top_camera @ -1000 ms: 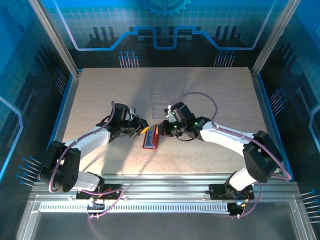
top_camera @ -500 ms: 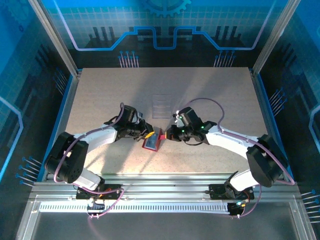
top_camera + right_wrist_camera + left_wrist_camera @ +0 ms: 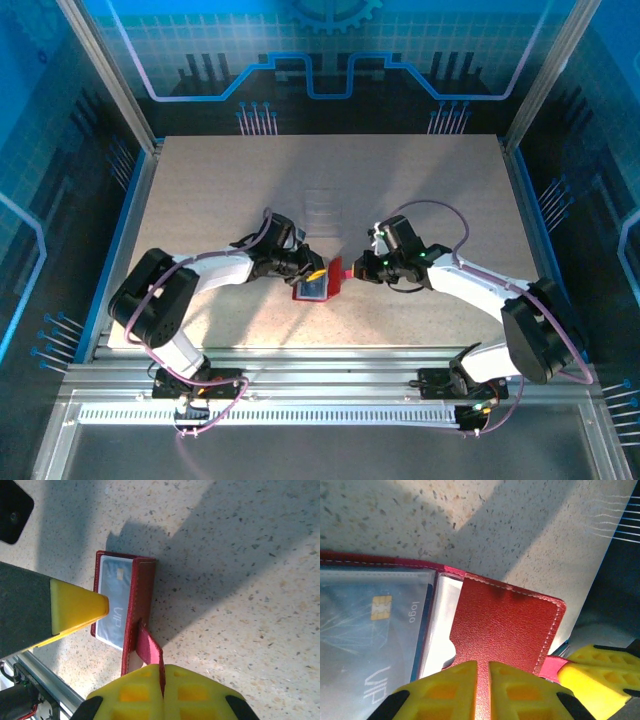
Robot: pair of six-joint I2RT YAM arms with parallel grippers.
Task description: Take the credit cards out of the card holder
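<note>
From above, I see the wallet [image 3: 318, 285] lying open on the table [image 3: 420, 180], near its front edge, with a blue card [image 3: 314, 288] showing in its pocket. My left pincer [image 3: 315, 272] is over the middle of the wallet's rear part. The right pincer [image 3: 355, 270] is just beside the wallet's right edge.

On the left wrist camera, the yellow fingers are nearly together with the wallet's red leaf visible between them, but the left pincer is just above the wallet, holding nothing. Left of that leaf, the card lies behind a clear pocket window, its chip and pale lettering visible. At the wallet's right corner, the thin red strap [image 3: 551, 667] runs into the other arm's yellow finger.

On the right wrist camera, the fingers are pressed tight on the strap, which rises from the wallet's right-hand edge. The wallet rests on the speckled table, card face up.
</note>
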